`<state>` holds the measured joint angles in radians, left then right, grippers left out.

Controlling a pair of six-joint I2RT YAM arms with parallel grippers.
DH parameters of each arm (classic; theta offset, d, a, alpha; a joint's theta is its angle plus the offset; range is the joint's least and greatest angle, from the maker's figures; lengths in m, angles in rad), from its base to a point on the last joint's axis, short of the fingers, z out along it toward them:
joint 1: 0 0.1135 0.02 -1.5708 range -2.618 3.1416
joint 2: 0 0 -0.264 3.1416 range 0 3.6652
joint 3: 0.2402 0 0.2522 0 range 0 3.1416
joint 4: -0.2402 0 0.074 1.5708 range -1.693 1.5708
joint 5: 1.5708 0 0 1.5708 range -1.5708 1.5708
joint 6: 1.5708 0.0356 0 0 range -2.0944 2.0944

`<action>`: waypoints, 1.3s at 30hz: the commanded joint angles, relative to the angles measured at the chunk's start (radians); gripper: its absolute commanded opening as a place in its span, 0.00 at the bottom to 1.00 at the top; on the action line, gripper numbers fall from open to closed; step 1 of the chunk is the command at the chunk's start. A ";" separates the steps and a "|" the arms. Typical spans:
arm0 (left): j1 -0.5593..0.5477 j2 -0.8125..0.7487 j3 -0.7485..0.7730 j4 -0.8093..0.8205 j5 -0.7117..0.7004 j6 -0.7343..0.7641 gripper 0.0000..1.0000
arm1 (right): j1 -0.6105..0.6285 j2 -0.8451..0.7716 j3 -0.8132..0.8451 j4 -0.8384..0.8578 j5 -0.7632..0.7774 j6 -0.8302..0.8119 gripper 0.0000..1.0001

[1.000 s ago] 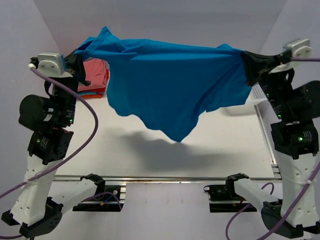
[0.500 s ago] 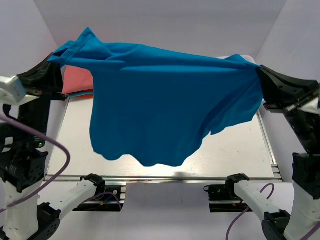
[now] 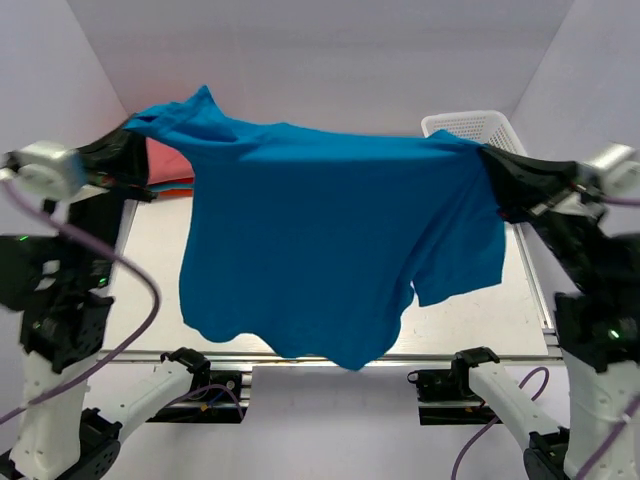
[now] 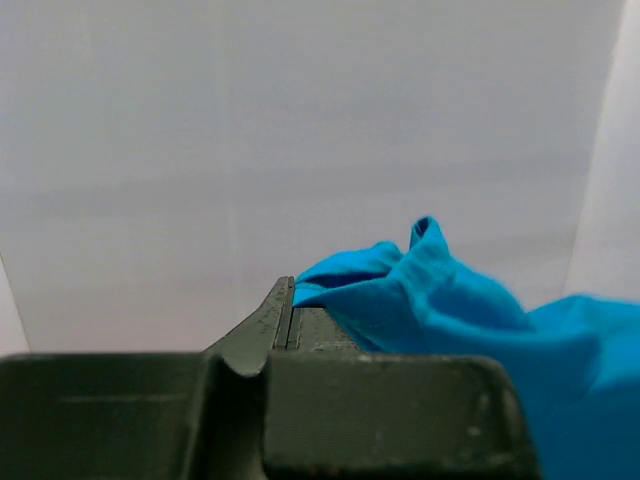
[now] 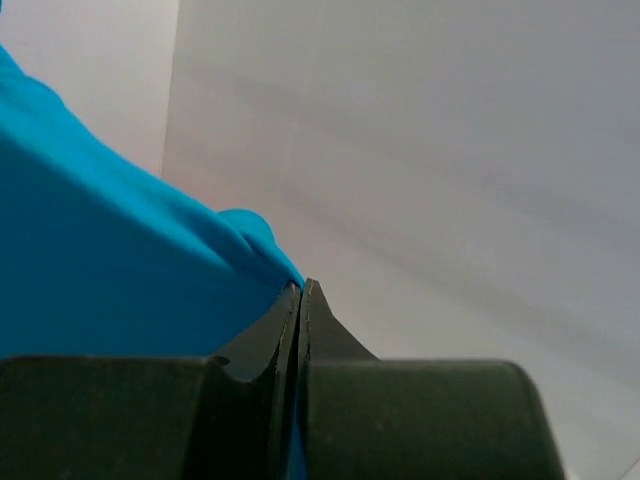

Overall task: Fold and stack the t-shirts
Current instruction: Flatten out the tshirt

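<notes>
Top external view, Sam: which step is in hand?

Spreading, Jo, as I judge it. A bright blue t-shirt [image 3: 330, 250] hangs in the air, stretched wide between the two arms above the table [image 3: 480, 320]. Its loose lower edge droops toward the near side.

How do the jaws stand?

Both pairs are pressed fully together. The left jaws pinch the shirt's far-left corner, by a sleeve, and the right jaws pinch its right corner. Each wrist view shows blue cloth bunched at closed tips.

What does the next move call for?

Probably lowering both arms together with the cloth taut, so the shirt lands flat for folding. Uneven lowering could leave wrinkles.

And the surroundings?

The table is smooth and white, with a metal rail along its near edge. Folded shirts [image 3: 170, 165], salmon-pink over orange-red, sit stacked at the far left, partly hidden by the blue one. A white mesh basket [image 3: 470, 125] stands at the far right. Plain pale walls enclose everything.
</notes>
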<state>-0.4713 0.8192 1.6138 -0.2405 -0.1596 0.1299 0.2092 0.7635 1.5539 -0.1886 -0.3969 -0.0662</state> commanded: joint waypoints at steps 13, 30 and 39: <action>0.010 0.251 -0.540 0.303 -0.385 -0.121 0.00 | -0.004 0.207 -0.515 0.328 0.108 0.166 0.00; 0.101 1.001 -0.258 0.503 -0.429 -0.038 0.00 | -0.005 0.981 -0.186 0.298 0.196 0.042 0.00; 0.171 1.372 0.061 0.465 -0.420 -0.047 0.00 | -0.004 1.351 0.176 0.207 0.274 -0.023 0.00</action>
<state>-0.3264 2.1296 1.5669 0.2161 -0.5812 0.0864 0.2089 2.0399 1.6363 0.0383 -0.1738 -0.0391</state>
